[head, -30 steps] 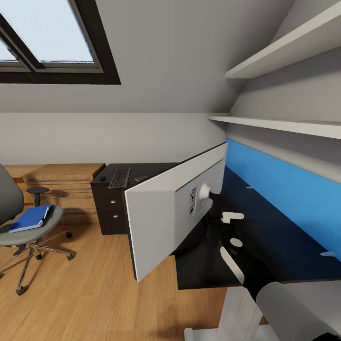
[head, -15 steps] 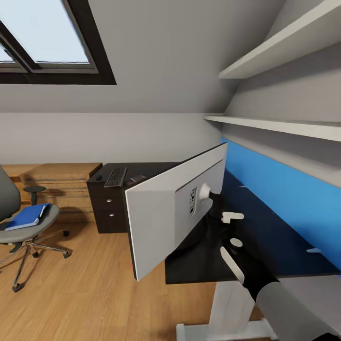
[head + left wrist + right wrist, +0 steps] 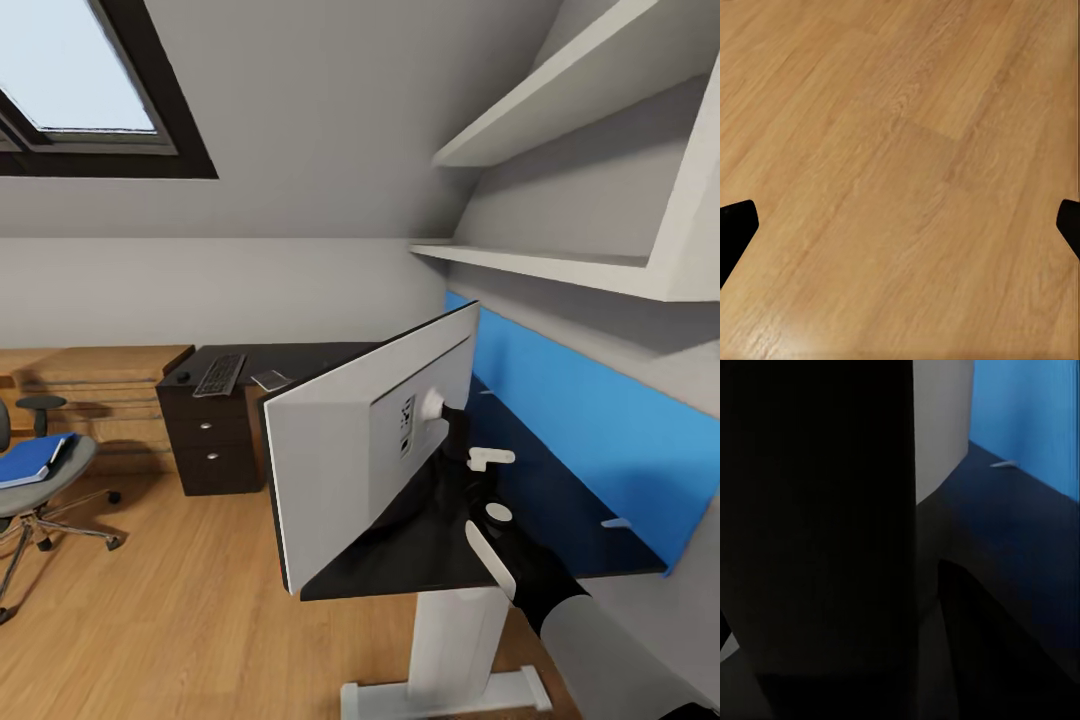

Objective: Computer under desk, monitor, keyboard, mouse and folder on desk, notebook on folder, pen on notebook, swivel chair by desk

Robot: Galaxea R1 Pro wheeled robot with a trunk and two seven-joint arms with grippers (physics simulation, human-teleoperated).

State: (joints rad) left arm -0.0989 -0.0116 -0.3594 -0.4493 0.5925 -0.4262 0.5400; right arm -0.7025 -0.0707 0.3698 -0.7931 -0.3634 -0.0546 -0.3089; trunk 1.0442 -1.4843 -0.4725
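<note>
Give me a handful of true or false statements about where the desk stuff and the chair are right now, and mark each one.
1. The monitor shows its light grey back to the head camera. True.
2. The folder lies on the desk. False: it lies on the swivel chair.
3. The keyboard lies on the far part of the desk, above the drawer unit. True.
4. The mouse sits on the floor. False: it is on the desk beside the keyboard.
5. The left gripper holds the keyboard. False: it is open over bare wooden floor.
</note>
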